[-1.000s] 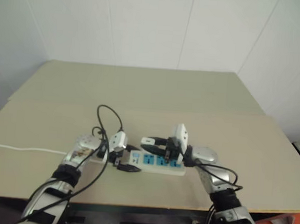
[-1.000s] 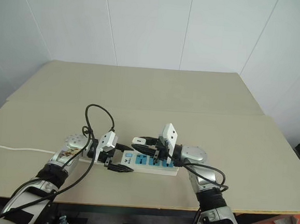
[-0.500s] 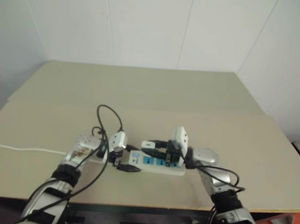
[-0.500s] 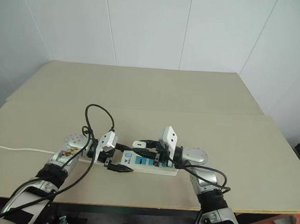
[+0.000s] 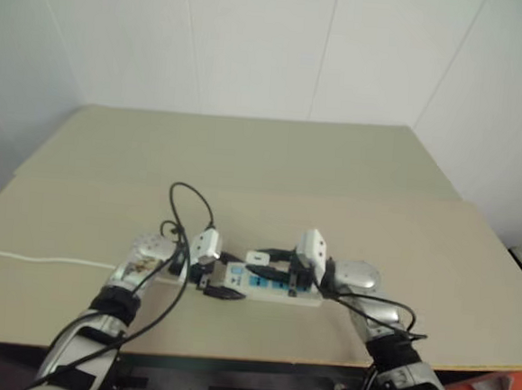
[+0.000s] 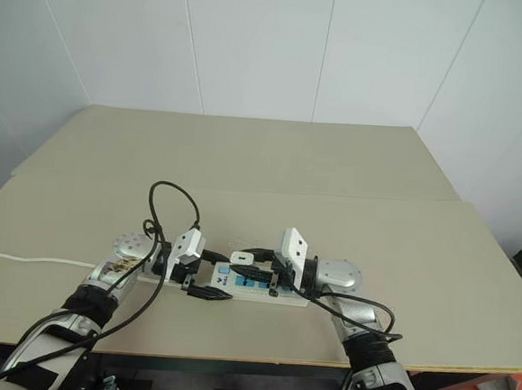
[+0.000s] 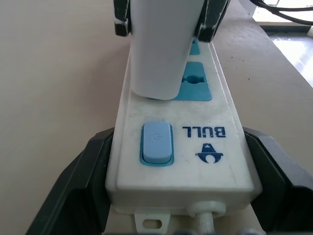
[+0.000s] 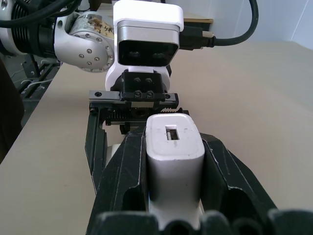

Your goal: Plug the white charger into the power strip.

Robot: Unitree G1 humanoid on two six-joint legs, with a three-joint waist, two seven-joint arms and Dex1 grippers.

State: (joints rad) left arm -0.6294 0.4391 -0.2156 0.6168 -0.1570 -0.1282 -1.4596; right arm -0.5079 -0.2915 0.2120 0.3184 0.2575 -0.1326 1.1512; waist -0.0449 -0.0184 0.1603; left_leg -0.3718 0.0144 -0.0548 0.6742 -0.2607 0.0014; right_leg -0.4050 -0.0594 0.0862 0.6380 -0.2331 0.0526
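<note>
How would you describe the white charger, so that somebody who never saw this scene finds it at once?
Look at the tan table, near its front edge, where the long white power strip lies between both arms. The white charger stands on its socket nearest the blue switch, clamped in the right gripper. It is a plain white block, not a camera module.

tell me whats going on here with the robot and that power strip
The robot is plugging a white charger into a power strip lying on a table. Its left gripper is clamped on the switch end of the strip, holding it steady. Its right gripper is shut on the charger and holds it over the blue sockets, with its base down at the socket nearest the switch. From these views I cannot tell whether the prongs are fully in.
</note>
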